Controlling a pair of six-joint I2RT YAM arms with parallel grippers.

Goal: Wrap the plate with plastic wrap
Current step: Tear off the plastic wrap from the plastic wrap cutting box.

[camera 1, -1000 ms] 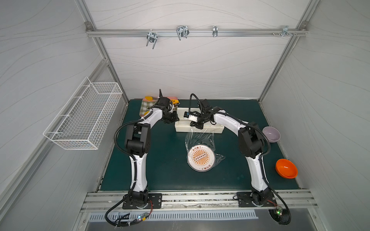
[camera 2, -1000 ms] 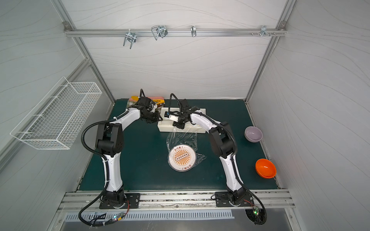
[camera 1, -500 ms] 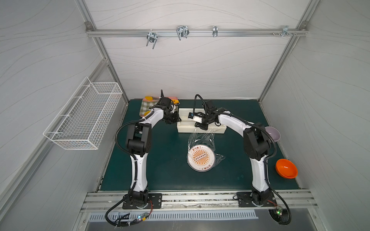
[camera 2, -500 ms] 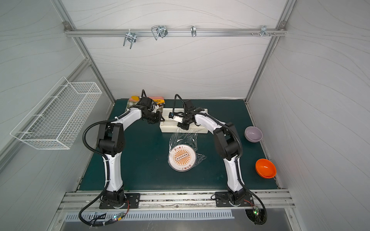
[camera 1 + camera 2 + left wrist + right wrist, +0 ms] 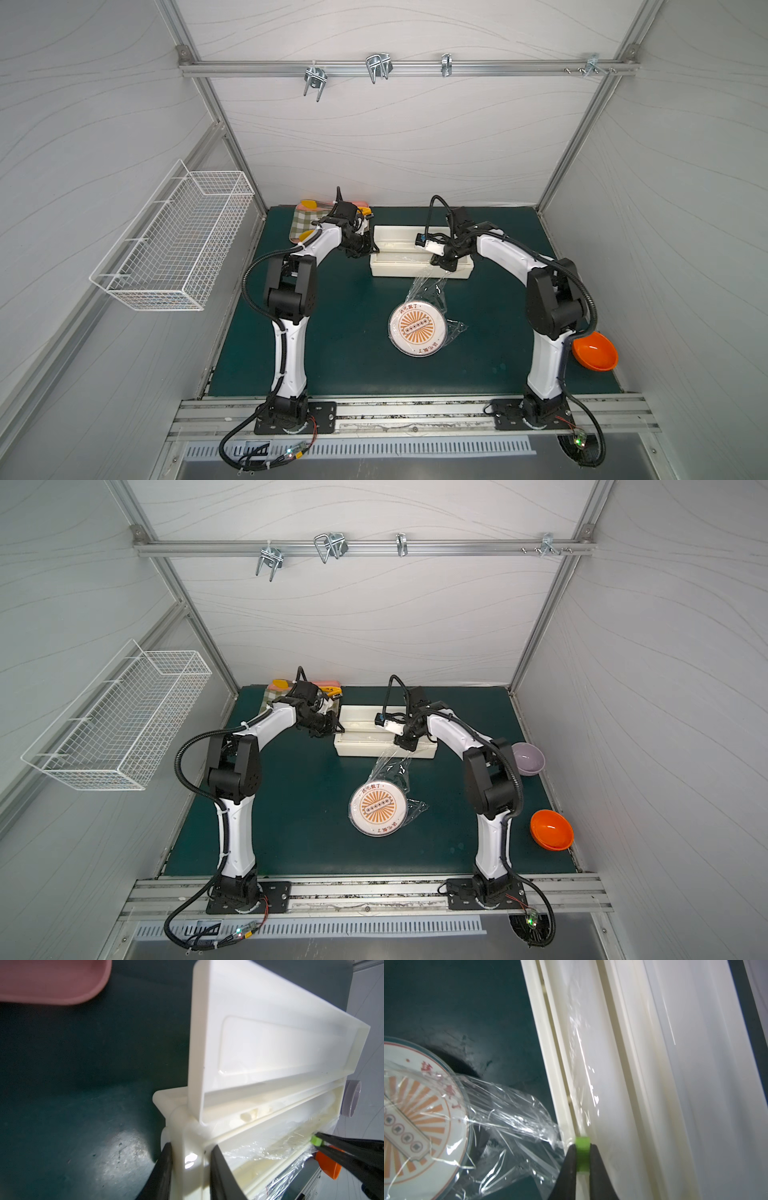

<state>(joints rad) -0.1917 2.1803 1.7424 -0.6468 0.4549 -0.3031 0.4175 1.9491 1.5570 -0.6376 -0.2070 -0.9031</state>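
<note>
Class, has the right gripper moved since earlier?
Yes: the right gripper, holding the green slider, slid along the dispenser box, away from the left gripper.

The round flat plate [image 5: 417, 328] is white, with an orange sunburst at its centre, dark reddish characters around that and a thin dark rim. The thin crinkly plastic wrap [image 5: 430, 286] is colourless and see-through, streaked with white glints. The long rectangular plastic dispenser box [image 5: 399, 268] is plain cream-white, and its small square slider [image 5: 582, 1147] is bright green. The flat table mat [image 5: 332, 353] is a deep teal green. Around the edges I see a glossy orange bowl [image 5: 594, 352], a pale purple bowl [image 5: 527, 759], a green-and-cream checked tray [image 5: 305, 219] and a white wire basket [image 5: 178, 241].
</note>
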